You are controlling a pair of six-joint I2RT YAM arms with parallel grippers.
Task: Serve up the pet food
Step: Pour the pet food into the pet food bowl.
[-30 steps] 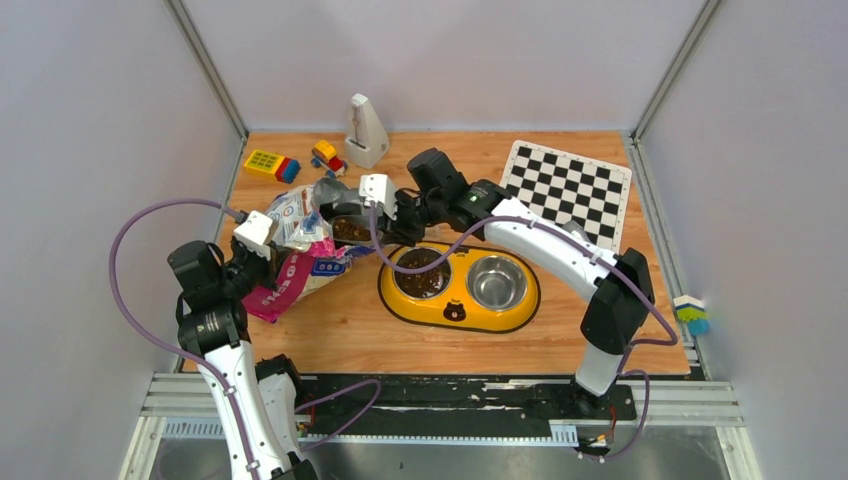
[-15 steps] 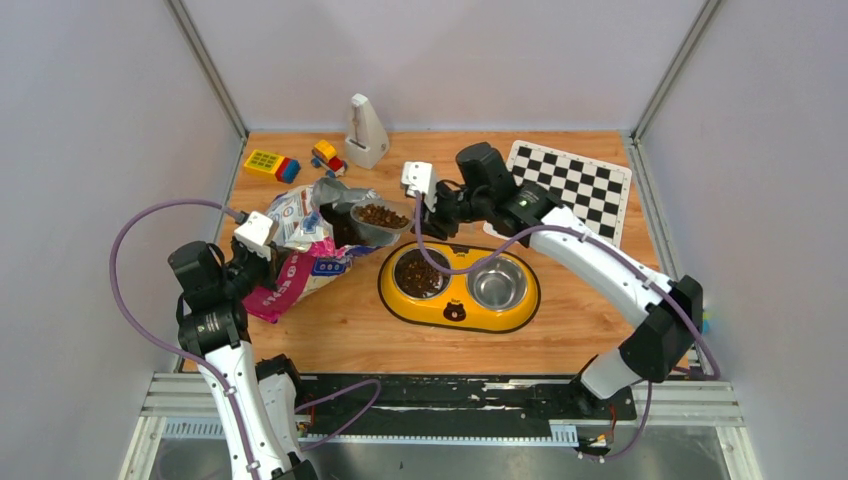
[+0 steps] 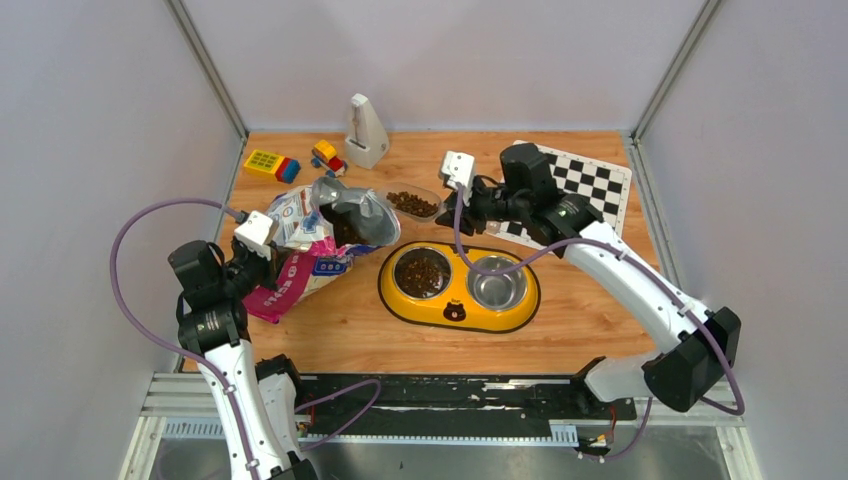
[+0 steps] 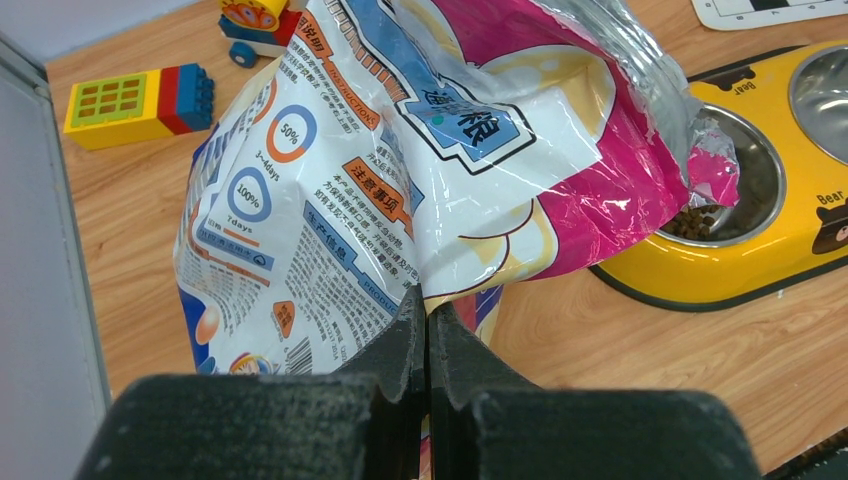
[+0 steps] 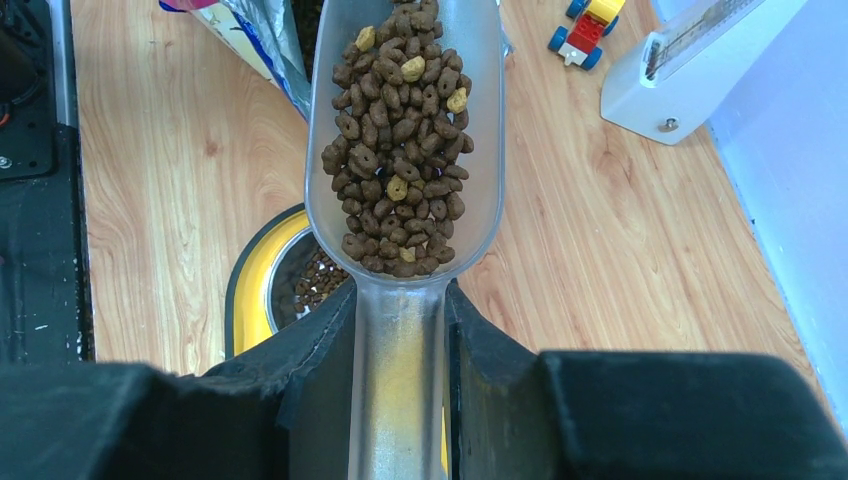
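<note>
My right gripper (image 3: pixel 452 203) (image 5: pixel 400 330) is shut on the handle of the clear plastic scoop (image 5: pixel 405 150) (image 3: pixel 412 203), which is full of brown kibble (image 5: pixel 400 130). The scoop hangs level just behind the yellow double feeder (image 3: pixel 458 312), right of the bag's mouth. The feeder's left steel bowl (image 3: pixel 422 273) holds kibble; the right bowl (image 3: pixel 495 283) looks empty. My left gripper (image 4: pixel 428 310) (image 3: pixel 262 255) is shut on a fold of the glossy cat food bag (image 4: pixel 420 170) (image 3: pixel 310 245), which stands propped open on the table left of the feeder.
A checkerboard mat (image 3: pixel 575 185) lies at the back right under my right arm. A white metronome (image 3: pixel 364 132), a toy car (image 3: pixel 327 155) and a toy block (image 3: pixel 271 164) sit at the back left. White walls enclose the table.
My right gripper has pulled the full scoop out of the bag's mouth and carried it right and back, behind the feeder. The left gripper and bag have stayed put.
</note>
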